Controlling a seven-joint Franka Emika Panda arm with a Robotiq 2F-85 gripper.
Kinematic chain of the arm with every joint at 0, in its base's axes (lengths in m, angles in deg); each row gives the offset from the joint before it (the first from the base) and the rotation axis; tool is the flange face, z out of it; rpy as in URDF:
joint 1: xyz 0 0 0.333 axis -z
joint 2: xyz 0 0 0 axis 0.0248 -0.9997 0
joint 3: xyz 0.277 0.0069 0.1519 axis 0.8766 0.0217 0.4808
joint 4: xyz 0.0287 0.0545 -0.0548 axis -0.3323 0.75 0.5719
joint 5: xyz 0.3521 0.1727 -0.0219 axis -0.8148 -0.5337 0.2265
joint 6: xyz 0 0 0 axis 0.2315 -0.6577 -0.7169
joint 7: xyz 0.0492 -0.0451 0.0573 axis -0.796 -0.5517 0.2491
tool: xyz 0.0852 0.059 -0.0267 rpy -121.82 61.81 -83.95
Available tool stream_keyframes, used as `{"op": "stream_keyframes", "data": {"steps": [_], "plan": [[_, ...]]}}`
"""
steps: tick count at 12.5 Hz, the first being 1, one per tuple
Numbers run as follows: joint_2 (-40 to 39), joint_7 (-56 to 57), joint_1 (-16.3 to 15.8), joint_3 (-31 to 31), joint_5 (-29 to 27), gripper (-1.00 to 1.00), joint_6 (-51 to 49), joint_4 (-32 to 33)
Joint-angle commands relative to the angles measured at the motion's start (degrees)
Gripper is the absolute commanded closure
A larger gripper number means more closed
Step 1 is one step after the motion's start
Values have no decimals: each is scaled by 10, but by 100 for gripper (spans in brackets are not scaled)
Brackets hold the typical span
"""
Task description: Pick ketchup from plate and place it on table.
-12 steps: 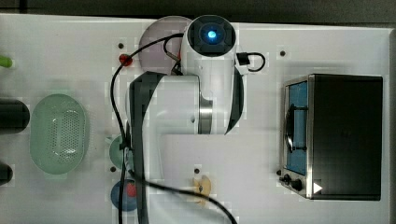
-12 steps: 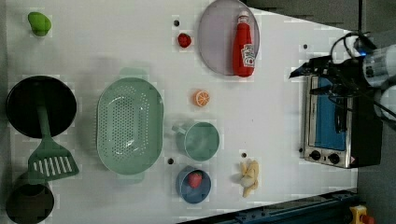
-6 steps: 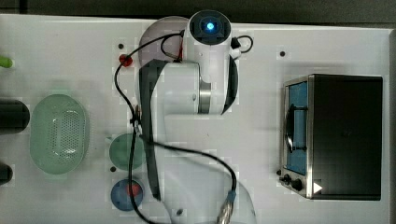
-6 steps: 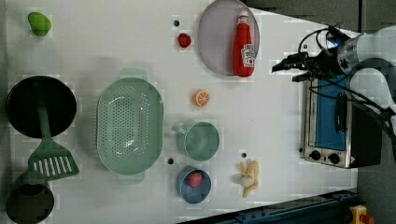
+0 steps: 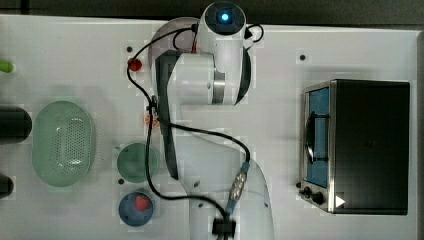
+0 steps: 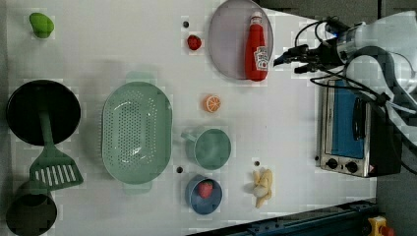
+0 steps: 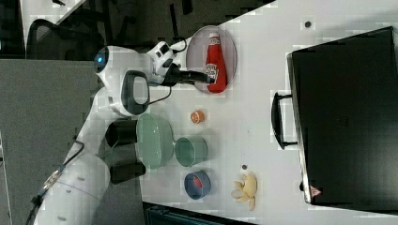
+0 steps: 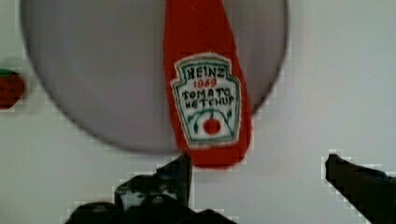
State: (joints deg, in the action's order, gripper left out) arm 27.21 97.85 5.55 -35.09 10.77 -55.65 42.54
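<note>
Ketchup (image 6: 257,49) flat on plate (image 6: 227,44) — end effector (image 6: 288,60) just beside, spread wide, empty

I can read the ketchup (image 8: 208,88) label in the wrist view: "HEINZ", "1869", "TOMATO KETCHUP". On the oven (image 7: 345,117) corner I see a small warning triangle.

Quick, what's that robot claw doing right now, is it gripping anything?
Gripper: open, holding nothing; the ketchup lies on the plate.
</note>
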Motion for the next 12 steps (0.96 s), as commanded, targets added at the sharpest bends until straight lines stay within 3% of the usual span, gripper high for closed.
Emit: {"op": "stream_keyframes", "data": {"steps": [1, 11, 12], "plan": [[-42, 54, -9, 8, 2, -100, 39, -30], [-140, 55, -20, 3, 24, -100, 191, -53], [-141, 55, -20, 4, 24, -92, 196, -54]]}}
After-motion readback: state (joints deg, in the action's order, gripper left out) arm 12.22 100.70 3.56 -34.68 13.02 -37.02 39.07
